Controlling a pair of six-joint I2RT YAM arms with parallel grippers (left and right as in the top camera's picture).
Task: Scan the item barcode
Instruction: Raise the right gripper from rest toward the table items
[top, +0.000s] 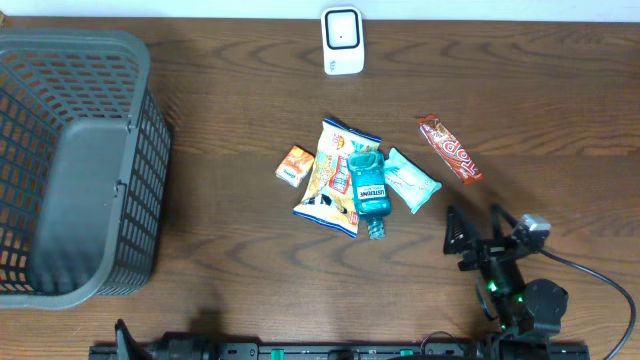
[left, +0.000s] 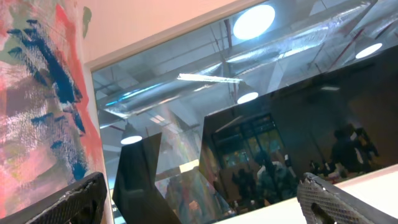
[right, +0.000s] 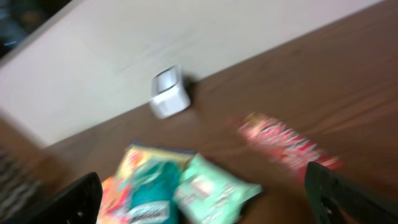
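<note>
Dark wood table (top: 230, 90), round ceiling lights (left: 254, 22)

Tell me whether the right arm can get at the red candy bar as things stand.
Probably yes: the right gripper is open and faces the red candy bar, with only bare table between them.

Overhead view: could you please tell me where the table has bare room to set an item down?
Bare wood lies between the grey mesh plastic basket and the orange box, either side of the white scanner, and right of the red candy bar. The centre is crowded: yellow chip bag, teal mouthwash bottle and mint-green packet are bunched.
</note>
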